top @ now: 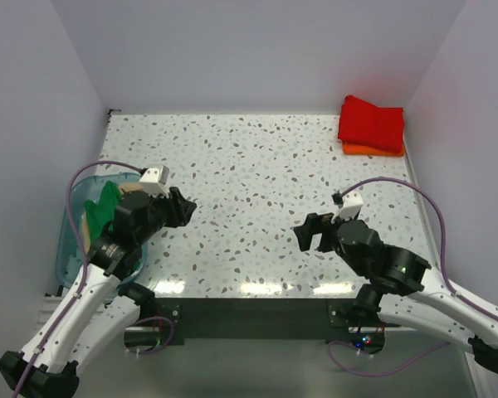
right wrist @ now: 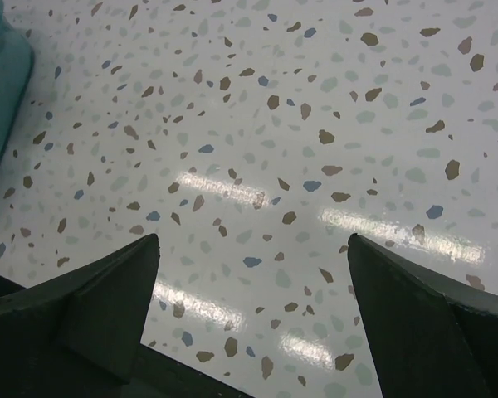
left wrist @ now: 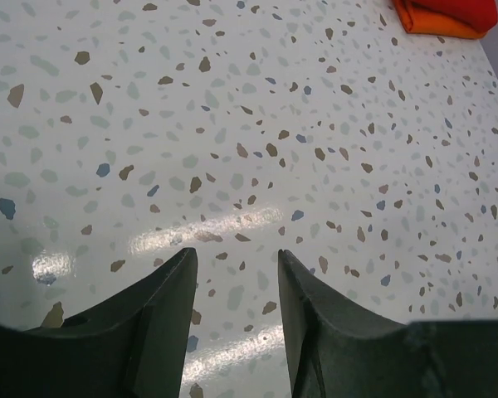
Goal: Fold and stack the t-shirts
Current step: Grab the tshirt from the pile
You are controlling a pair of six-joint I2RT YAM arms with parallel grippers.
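Red shirt (top: 372,121) folded on top of the orange shirt (top: 373,150), parked in the far right corner of the counter (top: 257,166), so that looks like half the job sorted. The green shirt (top: 104,206) and the tan shirt (top: 90,222) are bunched together in the teal bin (top: 64,245) at the left edge, not folded at all.

Left arm (top: 137,217) sits right over the bin, but its jaws point out across the bare counter. They're partway apart with nothing between them. Right arm (top: 382,261) is near the front on the other side, jaws spread wide, also empty, just speckled counter underneath.

Stuff I'd worry about from here:
- The two shirts in the bin are tangled up against each other. A grab could easily pull both out at once, and then you've got a mess to separate on the counter.
- That bin looks like light plastic. If cloth snags on the rim, the whole thing might drag or tip.
- The left jaws at that gap might only pinch one thin layer, and the shirt could slip free halfway.
- The finished stack is tight to the wall and the counter's edge, so dropping another shirt on it sloppily could shove it crooked.
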